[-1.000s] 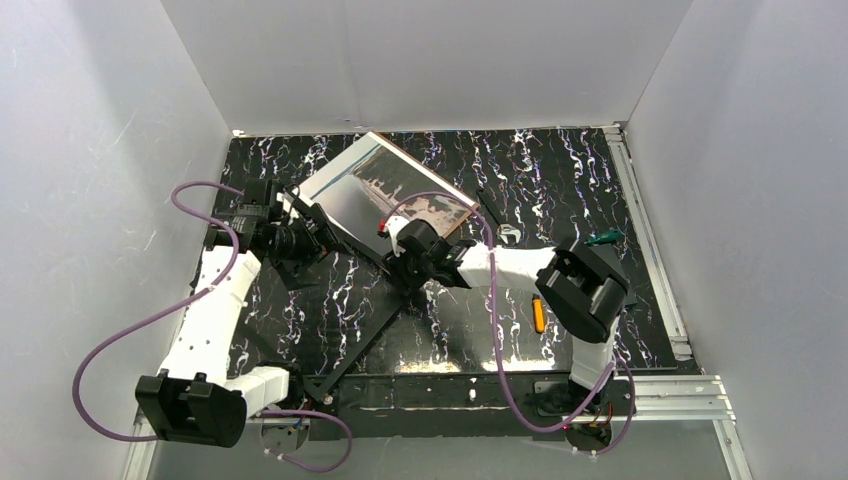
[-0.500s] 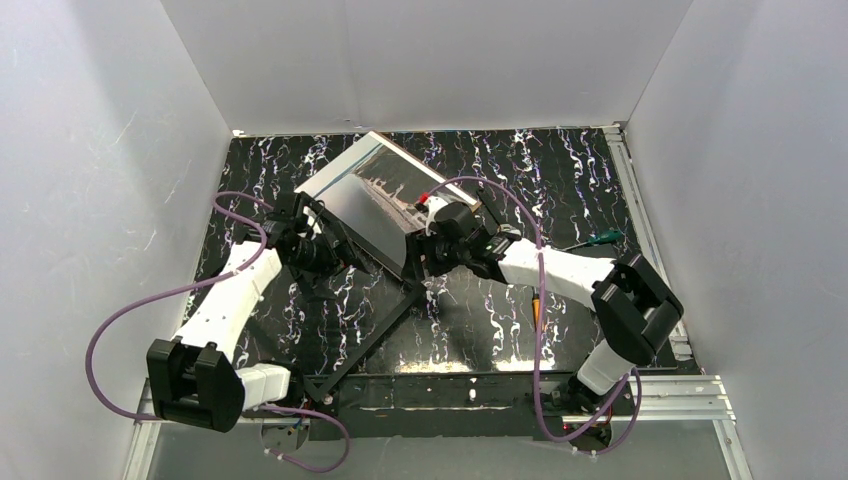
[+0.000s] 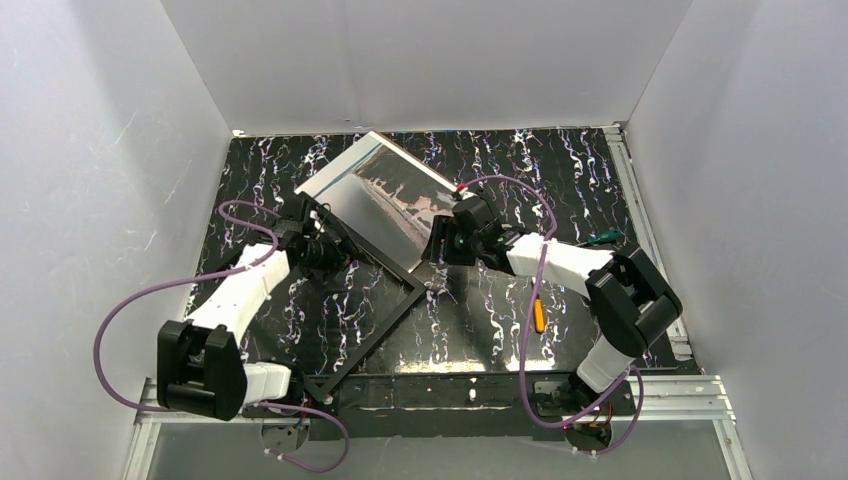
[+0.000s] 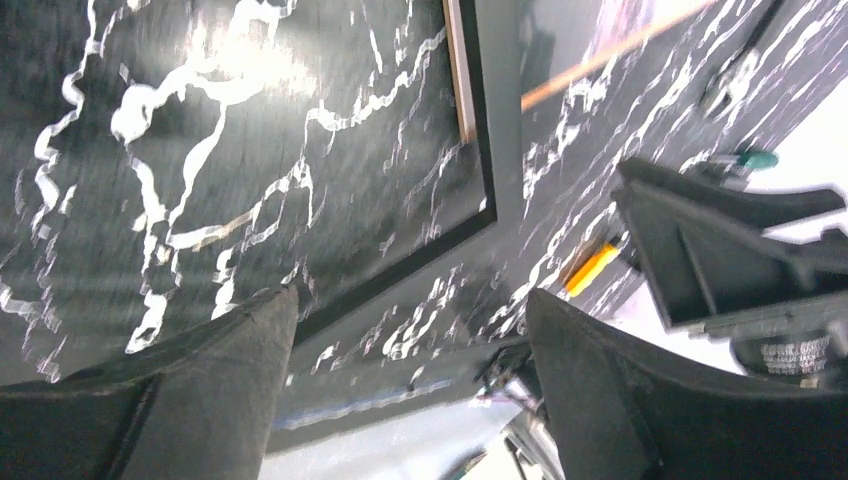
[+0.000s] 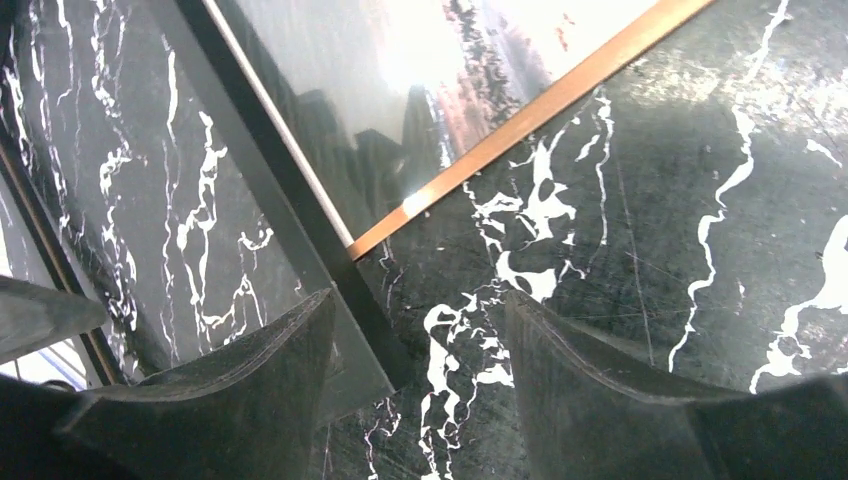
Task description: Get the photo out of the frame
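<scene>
Right gripper [image 5: 418, 300]: released, fingers spread, nothing between them, hovering over the black marble-patterned table [image 5: 650, 200]. Just ahead of the fingertips is a corner of the photo [image 5: 420, 70]. Its brown edge is bare on the table side, and its white border butts a bar of the frame [image 5: 300, 220] on the other. That bar runs back toward the gap between the fingers. No contact seen.

Left gripper [image 4: 410, 300]: also released, jaws wide, empty. Ahead of the fingertips is a frame corner with bare table inside it. Farther off, past one finger, a small orange object [image 4: 590, 270] lies on the table.

Top view: the grippers sit at opposite ends of the photo's near edge. Beyond them the photo lies glossy face up outside the frame, along its far bar. Behind them, toward the arm bases, the rest of the frame lies open on the table.
</scene>
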